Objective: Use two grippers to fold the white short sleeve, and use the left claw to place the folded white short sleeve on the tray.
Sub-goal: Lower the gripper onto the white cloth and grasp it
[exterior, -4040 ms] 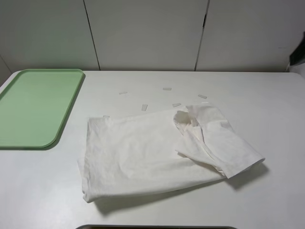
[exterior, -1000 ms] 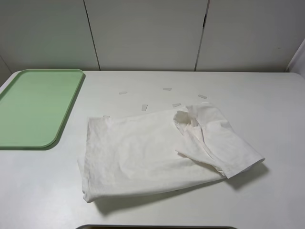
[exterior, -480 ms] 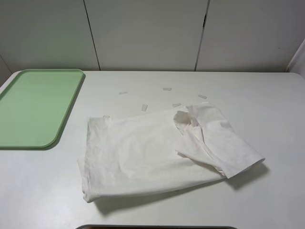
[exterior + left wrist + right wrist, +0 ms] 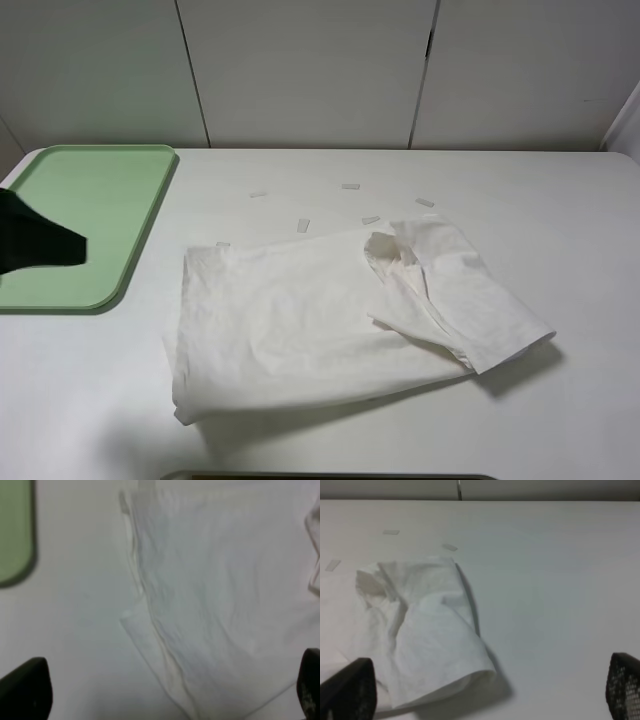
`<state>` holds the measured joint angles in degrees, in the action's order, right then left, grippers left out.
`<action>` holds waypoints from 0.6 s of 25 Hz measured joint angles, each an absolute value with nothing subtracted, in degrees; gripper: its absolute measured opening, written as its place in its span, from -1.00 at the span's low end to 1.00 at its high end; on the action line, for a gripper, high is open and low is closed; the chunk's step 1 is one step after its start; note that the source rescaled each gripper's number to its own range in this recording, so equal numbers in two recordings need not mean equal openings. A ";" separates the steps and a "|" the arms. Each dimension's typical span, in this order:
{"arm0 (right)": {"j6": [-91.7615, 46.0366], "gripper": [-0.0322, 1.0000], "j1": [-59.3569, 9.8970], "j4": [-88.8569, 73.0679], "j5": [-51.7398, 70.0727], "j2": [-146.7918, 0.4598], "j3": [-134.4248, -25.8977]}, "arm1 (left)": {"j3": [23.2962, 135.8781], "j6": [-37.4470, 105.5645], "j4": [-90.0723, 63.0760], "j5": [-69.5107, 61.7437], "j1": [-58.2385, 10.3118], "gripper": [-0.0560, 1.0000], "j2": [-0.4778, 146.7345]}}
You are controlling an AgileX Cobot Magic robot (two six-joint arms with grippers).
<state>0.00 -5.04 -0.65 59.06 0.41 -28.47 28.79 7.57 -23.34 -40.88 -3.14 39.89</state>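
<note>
Left gripper [image 4: 48,244] swings in at nine o'clock of the overhead view, a black tapered claw hanging above the near end of the tray, jaws spread wide and holding nothing; the right gripper [image 4: 486,687] is out of the overhead shot, but its wrist view shows both jaws parted and empty too. Nearest us, the large plain white cotton short sleeve [image 4: 300,320] lies at dead centre of the white table [image 4: 560,200], rumpled, its near hem at six o'clock lifting off the surface, and one side already flapped over at three o'clock. Further back, small white tape strips [image 4: 303,225] sit scattered at twelve o'clock, just beyond the shirt. The pale green rectangular plastic tray [image 4: 90,180] rests at ten o'clock, well apart from the cloth. I'd call this the reach-in for the fold: the left claw should drop onto the nine o'clock edge and pinch every layer there, while the right takes the matching edge, so both lift level and the cloth stays taut rather than bunching. Against half a second ago, the one change is that black claw arriving at nine o'clock; shirt, strips and tray haven't budged.
</note>
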 joint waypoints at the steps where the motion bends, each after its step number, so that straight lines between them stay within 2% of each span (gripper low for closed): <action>1: 0.00 1.00 -5.04 -0.65 59.06 0.41 -28.47 | 28.79 9.27 -25.06 -39.56 -3.14 0.97 43.72; 6: 0.00 1.00 -5.04 -0.65 59.06 0.41 -28.47 | 28.79 20.27 -35.55 -31.40 -3.14 0.94 66.20; 15: 0.00 1.00 -5.04 -0.65 59.06 0.41 -28.47 | 28.83 29.23 -43.24 -27.28 -3.14 0.93 83.67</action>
